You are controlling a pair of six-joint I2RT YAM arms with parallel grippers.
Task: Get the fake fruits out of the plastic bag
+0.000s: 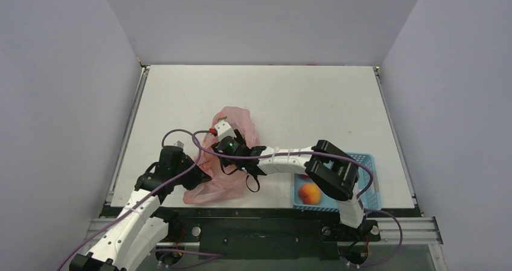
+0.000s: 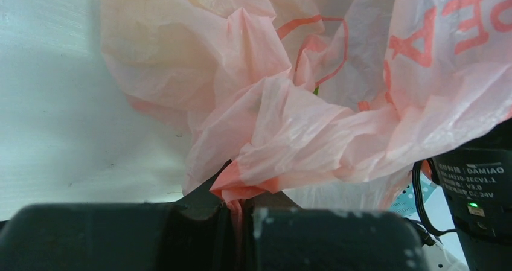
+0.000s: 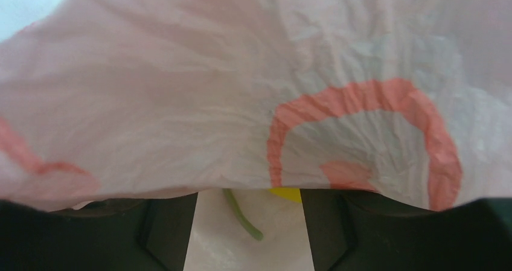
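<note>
Overhead and wrist views of two arms at a pink plastic bag. The bag lies crumpled on the white table, left of centre and toward the near edge, between the two arms. The left gripper meets the bag's near left side; in its wrist view the left gripper has its jaws together, clamped on a pinched fold of the film, with the rest of the bag bunched above it and showing red printed letters. The right arm reaches across from the right, and the right gripper sits at the bag's far upper part (a small red spot just beside its tip is too small to identify). In the right wrist view the film drapes over the right gripper, whose dark fingers stand apart with nothing clamped between them; in the gap show a yellow patch and a thin green curved strip, and which fruit these belong to cannot be told. A peach lies in the blue basket at the near right, well apart from the bag.
</note>
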